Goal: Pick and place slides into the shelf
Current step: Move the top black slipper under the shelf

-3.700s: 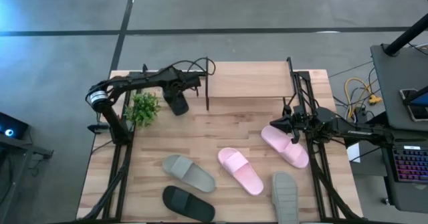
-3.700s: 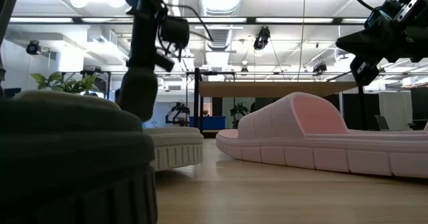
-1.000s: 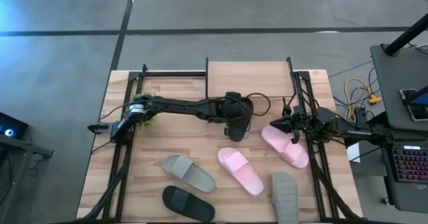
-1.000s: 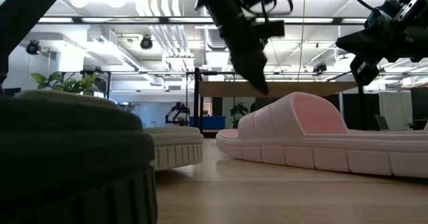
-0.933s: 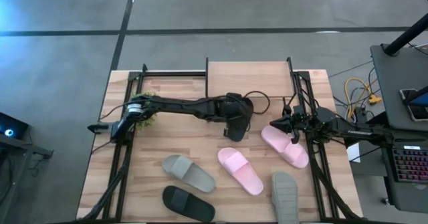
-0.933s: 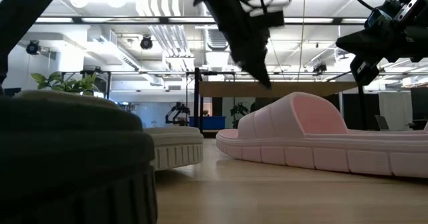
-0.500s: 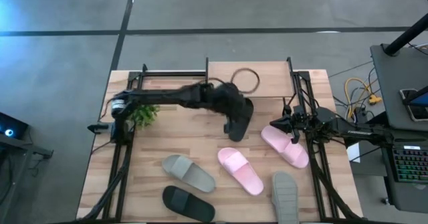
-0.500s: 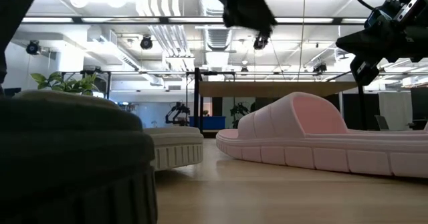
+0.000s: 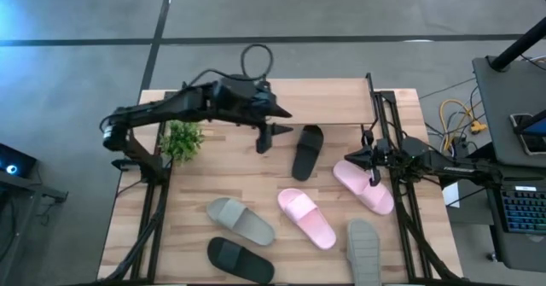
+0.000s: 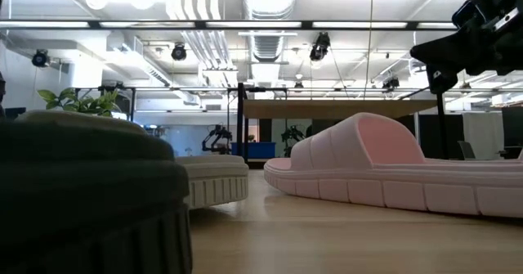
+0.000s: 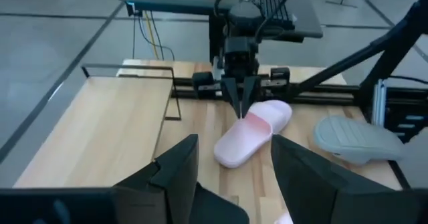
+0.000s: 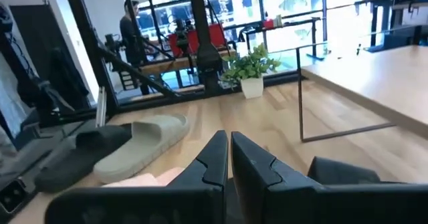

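My left gripper (image 9: 270,136) hangs open and empty above the table, left of the shelf (image 9: 317,101); its fingers (image 11: 175,170) frame the left wrist view. A black slide (image 9: 307,151) lies flat on the table, its far end at the shelf's near edge. Two pink slides (image 9: 363,185) (image 9: 305,218), two grey slides (image 9: 241,220) (image 9: 363,250) and another black slide (image 9: 241,260) lie flat nearer the front. My right gripper (image 9: 368,162) waits shut above the right-hand pink slide (image 11: 254,132), touching nothing.
A small green plant (image 9: 181,138) stands at the table's left, under my left arm. Black frame rails (image 9: 388,132) run along both table sides. A desk with a keyboard (image 9: 520,209) stands off the right edge. People show beyond the table in the right wrist view (image 12: 130,30).
My left gripper has risen well clear of the table and drawn back toward the left edge, rolling as it went, away from the black slide by the shelf. That slide was held in that gripper before and now lies flat on the table. My right gripper has rolled a little in place.
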Available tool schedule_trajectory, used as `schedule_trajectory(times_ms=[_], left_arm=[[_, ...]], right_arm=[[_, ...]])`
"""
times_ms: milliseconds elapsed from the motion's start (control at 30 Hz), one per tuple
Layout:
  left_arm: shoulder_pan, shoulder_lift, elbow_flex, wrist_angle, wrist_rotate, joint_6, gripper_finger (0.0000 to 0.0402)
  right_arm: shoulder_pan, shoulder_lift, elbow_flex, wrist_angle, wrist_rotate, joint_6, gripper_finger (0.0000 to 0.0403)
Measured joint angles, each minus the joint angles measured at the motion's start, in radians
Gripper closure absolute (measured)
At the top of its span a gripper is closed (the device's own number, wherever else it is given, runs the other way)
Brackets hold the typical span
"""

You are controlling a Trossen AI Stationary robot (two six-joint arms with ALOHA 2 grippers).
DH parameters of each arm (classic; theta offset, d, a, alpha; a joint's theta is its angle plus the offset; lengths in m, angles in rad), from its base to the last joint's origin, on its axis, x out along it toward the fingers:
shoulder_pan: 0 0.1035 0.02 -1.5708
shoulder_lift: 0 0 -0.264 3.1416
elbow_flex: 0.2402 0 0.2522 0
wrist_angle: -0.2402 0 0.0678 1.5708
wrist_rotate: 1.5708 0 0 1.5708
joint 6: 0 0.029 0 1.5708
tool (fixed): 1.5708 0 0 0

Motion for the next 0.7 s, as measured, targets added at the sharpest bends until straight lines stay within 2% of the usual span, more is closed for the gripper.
schedule_trajectory(times_ms=[67, 167, 300, 400, 533, 633, 700], left_arm=[[0.0, -0.018, -0.004, -0.02, -0.023, 0.0, 0.0228], [0.0, -0.027, -0.006, -0.058, -0.116, 0.0, 0.0228], [0.001, -0.028, -0.007, -0.097, -0.237, 0.0, 0.0228], [0.001, -0.018, -0.007, -0.1, -0.259, 0.0, 0.0228], [0.001, -0.002, -0.007, -0.1, -0.258, 0.0, 0.0228], [0.001, 0.004, -0.007, -0.1, -0.258, 0.0, 0.0228], [0.001, 0.009, -0.007, -0.1, -0.259, 0.0, 0.0228]], right_arm=[[0.0, -0.001, 0.0, -0.002, 0.0, 0.026, 0.039], [0.0, 0.001, 0.0, 0.003, 0.026, 0.041, 0.039], [0.0, 0.0, 0.0, 0.007, 0.194, -0.014, 0.039], [0.0, 0.0, 0.0, 0.073, 0.326, 0.004, 0.039], [0.0, 0.0, 0.0, 0.307, 0.441, 0.205, 0.039], [0.0, -0.001, 0.0, 0.47, 0.448, 0.409, 0.039], [-0.003, 0.001, 0.0, 0.547, 0.499, 0.441, 0.039]])
